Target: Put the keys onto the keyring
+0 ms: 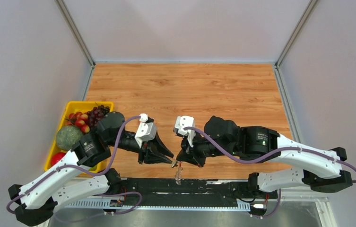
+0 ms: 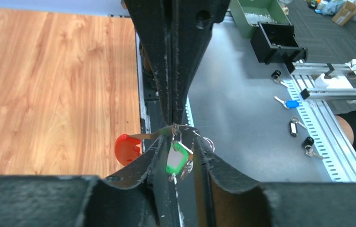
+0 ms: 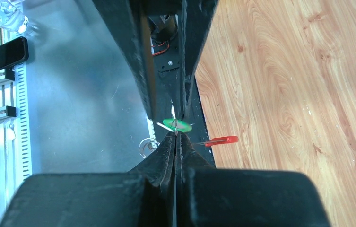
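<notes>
While the right gripper (image 3: 176,138) is clenched on the thin metal where the keyring (image 2: 127,149) and the keys (image 2: 177,161) meet, the left gripper (image 2: 178,144) is released, its fingers parted either side of the green head. The bundle hangs in the air between the two, at the near edge of the desk (image 1: 190,90). The threading step seems under way. Next, the left gripper must close on the keys and work them along the ring. The keys seem to hang lengthwise downward, green head uppermost, and the keyring's red end points sideways toward the wood.
</notes>
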Available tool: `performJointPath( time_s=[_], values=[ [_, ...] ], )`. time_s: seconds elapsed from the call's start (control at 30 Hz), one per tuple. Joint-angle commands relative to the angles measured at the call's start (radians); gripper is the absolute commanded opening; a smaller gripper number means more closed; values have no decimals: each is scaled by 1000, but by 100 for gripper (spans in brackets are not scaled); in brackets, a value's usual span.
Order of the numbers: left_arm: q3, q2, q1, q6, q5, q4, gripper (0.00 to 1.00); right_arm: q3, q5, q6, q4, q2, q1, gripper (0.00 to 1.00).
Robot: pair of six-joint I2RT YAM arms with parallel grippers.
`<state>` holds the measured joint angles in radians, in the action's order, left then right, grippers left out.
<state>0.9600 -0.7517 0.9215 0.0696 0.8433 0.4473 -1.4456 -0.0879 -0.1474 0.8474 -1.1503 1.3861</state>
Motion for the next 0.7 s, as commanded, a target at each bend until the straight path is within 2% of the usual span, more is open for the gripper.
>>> performJointPath(
  time_s=[0.0,0.07,0.37,0.57,0.67],
  values=[
    [-10,53,3,45,-12,-125,37,4,21,22,-85,52,-2,0],
    [-14,62,2,62,-15,-139,40,3,25,28,-99,62,-2,0],
    [-17,11,3,80,-25,-168,40,-4,14,67,-132,80,-2,0],
    [-11,-10,3,82,-25,-176,37,-4,14,78,-141,96,-2,0],
    [-9,-15,3,81,-26,-173,32,-4,14,83,-145,102,-2,0]
  ],
)
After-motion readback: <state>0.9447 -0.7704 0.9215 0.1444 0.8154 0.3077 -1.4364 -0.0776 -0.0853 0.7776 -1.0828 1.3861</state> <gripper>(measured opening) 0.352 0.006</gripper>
